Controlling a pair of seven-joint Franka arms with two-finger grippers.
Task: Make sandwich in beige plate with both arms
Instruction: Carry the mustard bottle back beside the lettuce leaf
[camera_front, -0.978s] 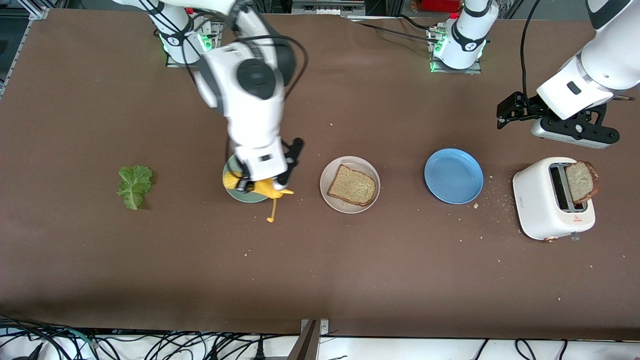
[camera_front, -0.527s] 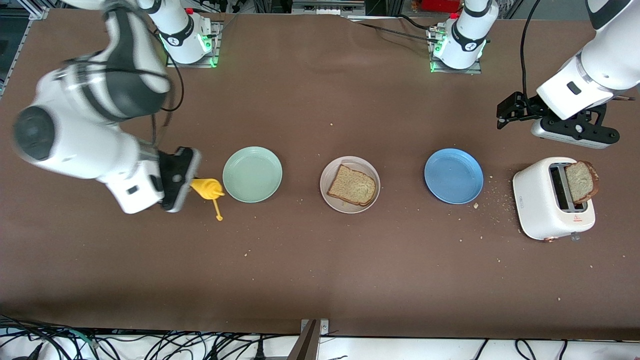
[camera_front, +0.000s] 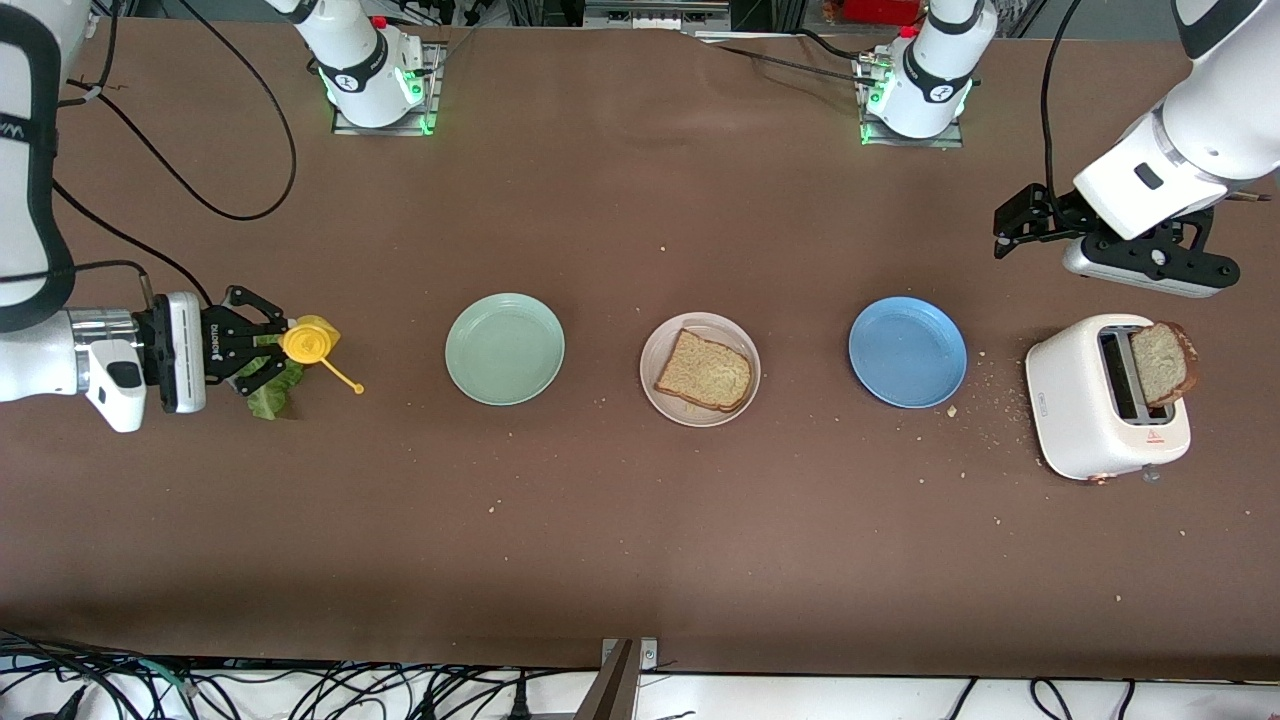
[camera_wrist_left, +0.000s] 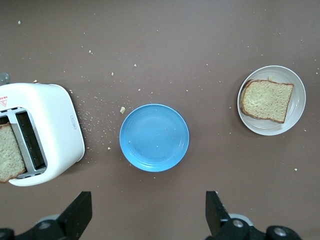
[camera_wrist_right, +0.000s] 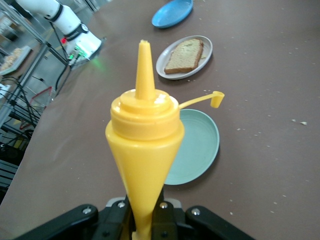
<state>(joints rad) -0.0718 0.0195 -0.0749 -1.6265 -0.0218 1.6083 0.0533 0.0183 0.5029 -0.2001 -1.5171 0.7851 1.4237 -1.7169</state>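
Note:
A slice of brown bread (camera_front: 703, 371) lies in the beige plate (camera_front: 700, 320) at mid-table. A second slice (camera_front: 1160, 362) stands up out of the white toaster (camera_front: 1085, 405). The green lettuce leaf (camera_front: 268, 400) lies at the right arm's end, mostly hidden under my right gripper (camera_front: 285, 345). That gripper is shut on a yellow squeeze bottle (camera_front: 308, 343), held upright over the leaf; the right wrist view shows the bottle (camera_wrist_right: 145, 135) pinched at its narrow end. My left gripper (camera_front: 1015, 225) hangs open and empty over the table between toaster and blue plate.
A mint green plate (camera_front: 505, 348) sits between the lettuce and the beige plate. A blue plate (camera_front: 907, 351) sits between the beige plate and the toaster. Crumbs are scattered round the toaster. The bottle's cap (camera_front: 357, 389) dangles on its strap.
My right arm swung from over the mint green plate to the right arm's end, carrying the yellow bottle, now over the lettuce. The left arm has not moved.

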